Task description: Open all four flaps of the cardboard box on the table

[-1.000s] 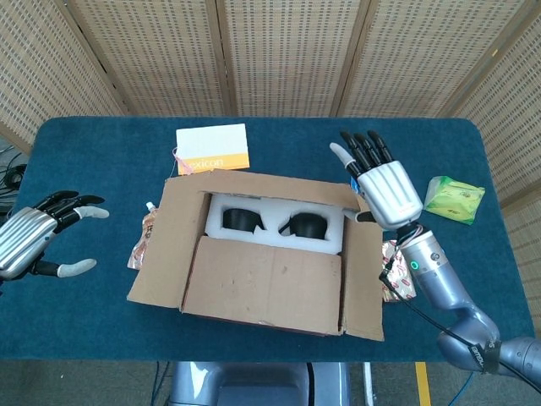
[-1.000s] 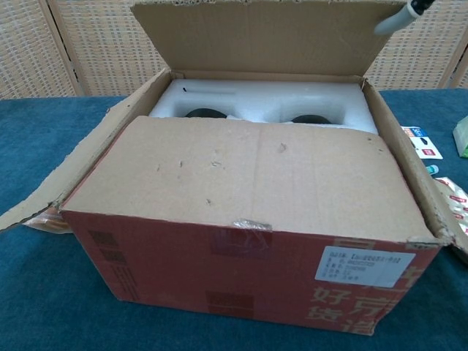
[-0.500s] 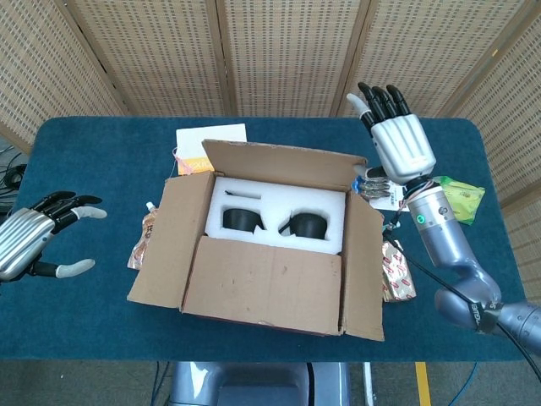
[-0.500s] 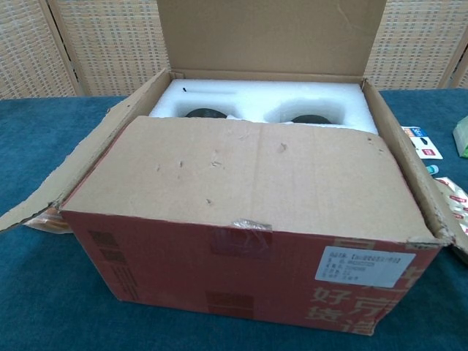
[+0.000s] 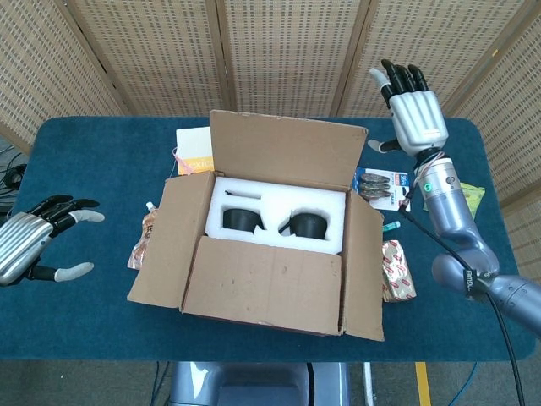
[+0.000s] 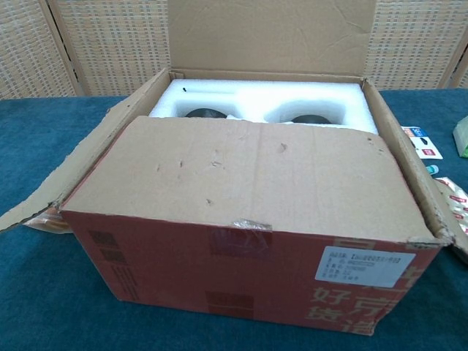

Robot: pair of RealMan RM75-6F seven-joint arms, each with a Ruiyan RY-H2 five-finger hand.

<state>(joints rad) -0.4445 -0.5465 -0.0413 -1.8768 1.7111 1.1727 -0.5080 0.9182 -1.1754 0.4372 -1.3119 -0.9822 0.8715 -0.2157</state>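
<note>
Box mid-table, near flap not open yet.
From the head view, both hands show, fingers spread, holding nothing: left hand (image 5: 34,241) at the table's (image 5: 84,144) left edge, right hand (image 5: 414,114) raised over the far right corner. Chest view shows neither, just the one cardboard box (image 6: 248,197), two dark items in white foam (image 6: 263,99).

Far flap (image 6: 270,33) cut off by chest view's top edge

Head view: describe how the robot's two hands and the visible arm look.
Both the left hand and the right hand have ribbed silver backs, black fingers and pale grey tips. The right arm is smooth silver-grey with a small green light near the wrist, and a thin black cable runs alongside it.
</note>
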